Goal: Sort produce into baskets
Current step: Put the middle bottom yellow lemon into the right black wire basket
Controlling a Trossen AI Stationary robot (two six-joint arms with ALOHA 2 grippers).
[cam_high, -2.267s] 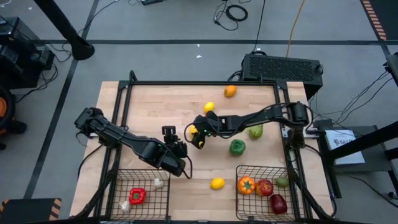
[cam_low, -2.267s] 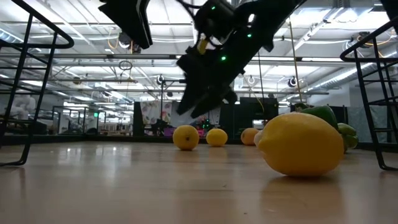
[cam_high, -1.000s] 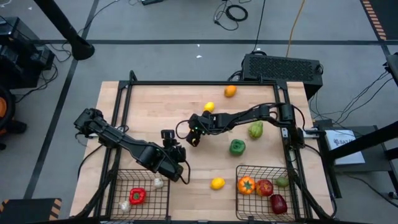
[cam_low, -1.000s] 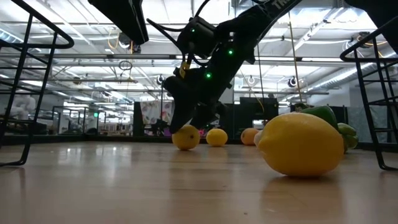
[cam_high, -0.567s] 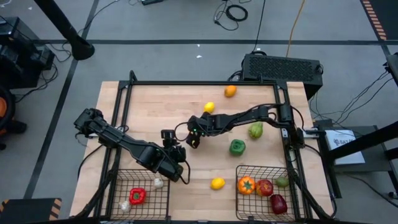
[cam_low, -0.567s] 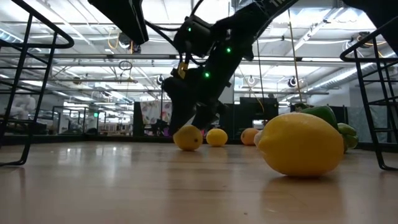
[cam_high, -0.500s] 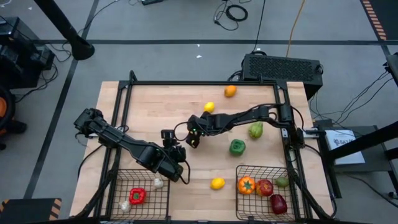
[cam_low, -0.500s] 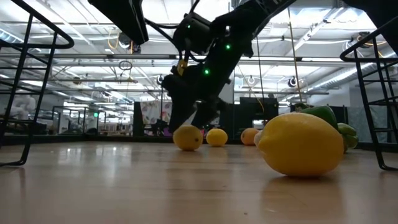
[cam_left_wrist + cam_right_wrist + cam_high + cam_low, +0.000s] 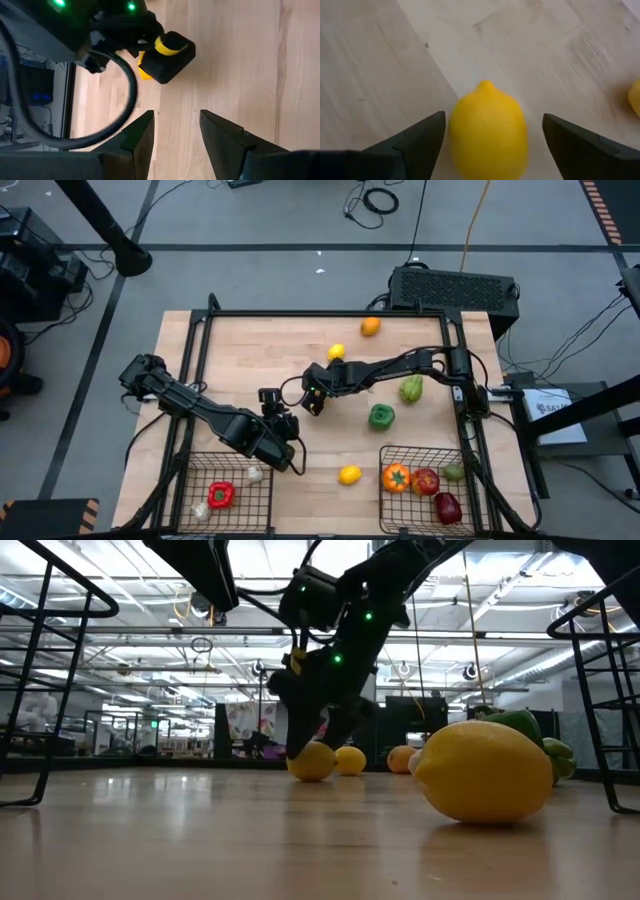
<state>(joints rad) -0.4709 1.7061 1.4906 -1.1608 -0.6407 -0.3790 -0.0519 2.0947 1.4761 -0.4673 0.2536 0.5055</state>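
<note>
The lemon [image 9: 489, 132] lies on the table [image 9: 250, 350] directly between the right pincer's [image 9: 490, 137] spread, untouching fingers, long axis pointing ahead along them. The left pincer [image 9: 176, 131], partly apart and empty, waits nearby, farther off.

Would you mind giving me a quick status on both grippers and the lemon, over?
Right gripper open, straddling lemon mid-table, not gripped. Left gripper open, empty, hovering above table just beyond left basket. Nothing blocking the lemon.
</note>
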